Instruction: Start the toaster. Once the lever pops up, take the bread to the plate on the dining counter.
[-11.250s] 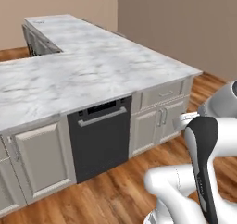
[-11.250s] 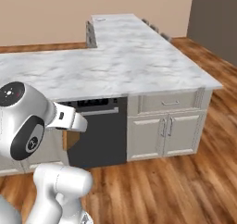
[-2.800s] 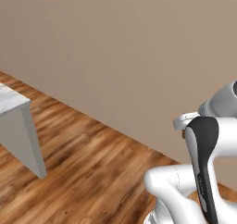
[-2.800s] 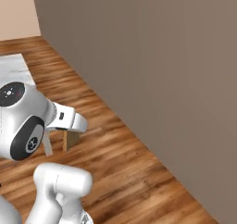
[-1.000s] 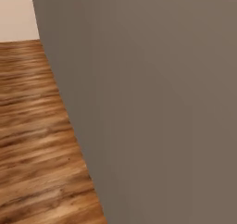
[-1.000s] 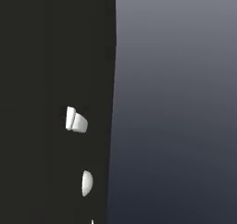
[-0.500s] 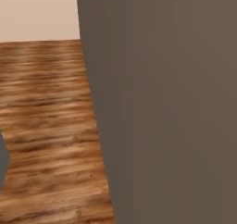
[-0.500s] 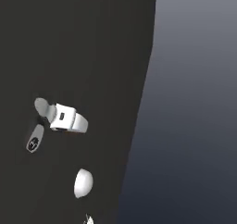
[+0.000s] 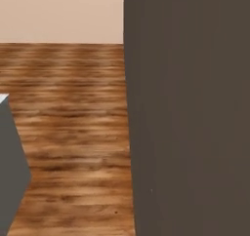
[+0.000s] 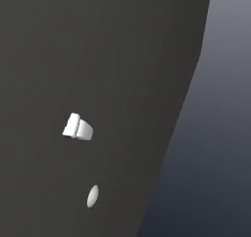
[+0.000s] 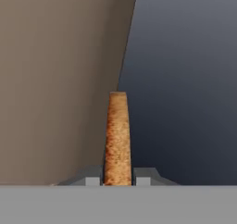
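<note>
Gripper (image 11: 118,181) clamped on one bread slice (image 11: 117,137), seen edge-on between my two fingertips (image 11: 92,180); one dark wall (image 9: 188,108) close ahead; wooden floor (image 9: 73,132) beside it.

A wood plank floor (image 9: 73,132) of warm brown boards takes up the 9 o'clock half of the left base view. Above it, toward 11 o'clock, a pale beige wall (image 9: 58,13) meets the floor in a straight line. A flat dark grey-brown wall panel (image 9: 190,113) stands upright over the whole 3 o'clock half, its edge running from top to bottom. At 8 o'clock a grey slanted block (image 9: 10,171) cuts in from the frame edge, resting over the floor.
</note>
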Available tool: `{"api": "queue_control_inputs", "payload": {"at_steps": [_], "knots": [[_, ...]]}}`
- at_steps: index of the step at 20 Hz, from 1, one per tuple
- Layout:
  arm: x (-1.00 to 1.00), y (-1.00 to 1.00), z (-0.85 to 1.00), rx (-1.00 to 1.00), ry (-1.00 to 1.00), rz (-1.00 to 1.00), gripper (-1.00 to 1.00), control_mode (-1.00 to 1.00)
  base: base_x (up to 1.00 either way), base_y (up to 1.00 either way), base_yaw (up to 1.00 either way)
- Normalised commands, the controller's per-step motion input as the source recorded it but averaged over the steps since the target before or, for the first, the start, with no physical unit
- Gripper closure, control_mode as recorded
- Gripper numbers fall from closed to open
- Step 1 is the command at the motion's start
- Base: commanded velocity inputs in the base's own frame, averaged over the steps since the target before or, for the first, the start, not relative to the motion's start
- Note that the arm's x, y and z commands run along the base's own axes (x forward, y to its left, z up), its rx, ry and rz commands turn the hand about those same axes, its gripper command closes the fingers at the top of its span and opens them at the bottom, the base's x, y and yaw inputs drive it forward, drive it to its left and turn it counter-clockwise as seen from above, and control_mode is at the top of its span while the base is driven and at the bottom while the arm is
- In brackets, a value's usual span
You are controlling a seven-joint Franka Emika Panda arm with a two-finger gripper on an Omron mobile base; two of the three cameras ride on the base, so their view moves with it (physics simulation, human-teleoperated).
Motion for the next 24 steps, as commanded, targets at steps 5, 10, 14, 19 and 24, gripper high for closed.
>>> {"api": "queue_control_inputs", "payload": {"at_steps": [5,10,14,19,24], "knots": [[0.0,0.0,0.0,0.0,0.0,0.0,1.0,1.0,1.0,-0.12,0.32],[0.0,0.0,0.0,0.0,0.0,0.0,1.0,1.0,1.0,-0.32,0.37],[0.0,0.0,0.0,0.0,0.0,0.0,1.0,1.0,1.0,-0.41,0.4],[0.0,0.0,0.0,0.0,0.0,0.0,1.0,1.0,1.0,-0.45,0.4],[0.0,0.0,0.0,0.0,0.0,0.0,1.0,1.0,1.0,-0.51,0.42]]}}
